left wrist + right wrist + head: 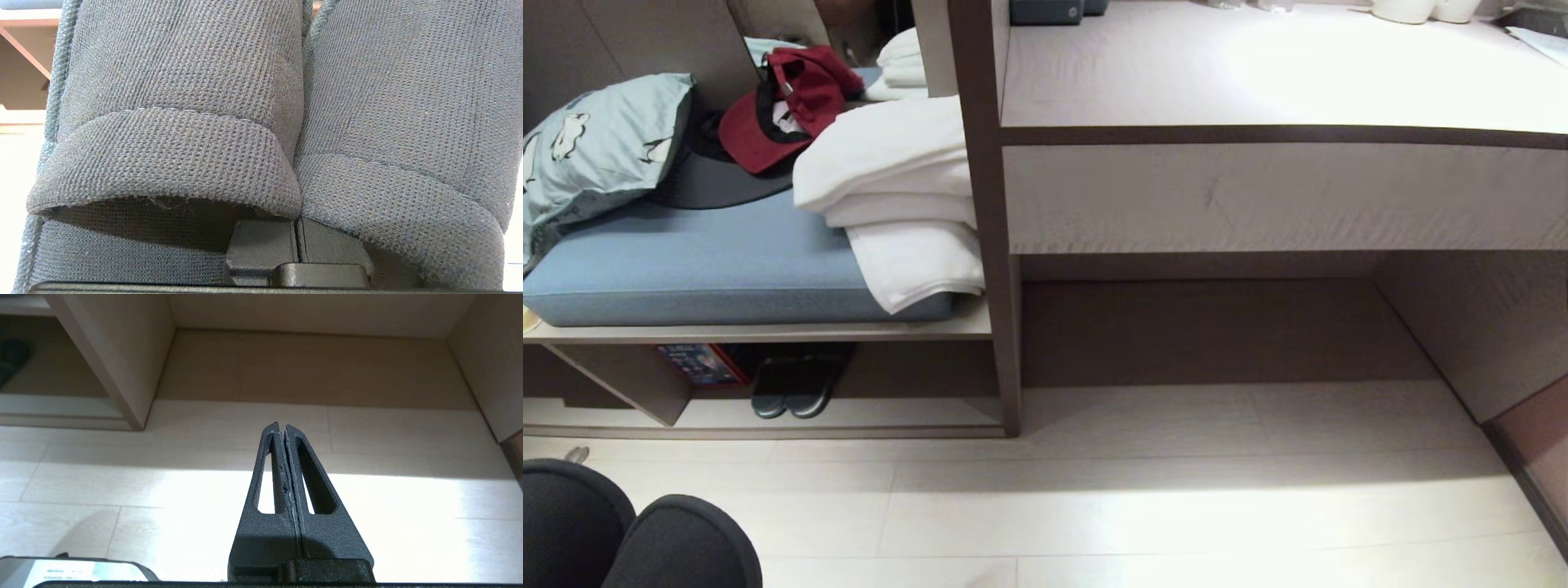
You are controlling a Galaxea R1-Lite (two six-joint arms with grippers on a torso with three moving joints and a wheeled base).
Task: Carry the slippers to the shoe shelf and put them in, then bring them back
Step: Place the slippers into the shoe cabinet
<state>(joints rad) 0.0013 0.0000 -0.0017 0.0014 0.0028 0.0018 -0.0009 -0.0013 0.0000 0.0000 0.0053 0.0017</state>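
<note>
Two slippers side by side, pinched in left gripper, low at head view's left corner. One other dark pair inside shoe shelf. Right gripper closed, empty, over floor; only right wrist view shows it.

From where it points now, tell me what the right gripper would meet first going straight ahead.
The shut right gripper points over bare floor into the desk's knee recess; probably its back panel first, though depth is unclear.
</note>
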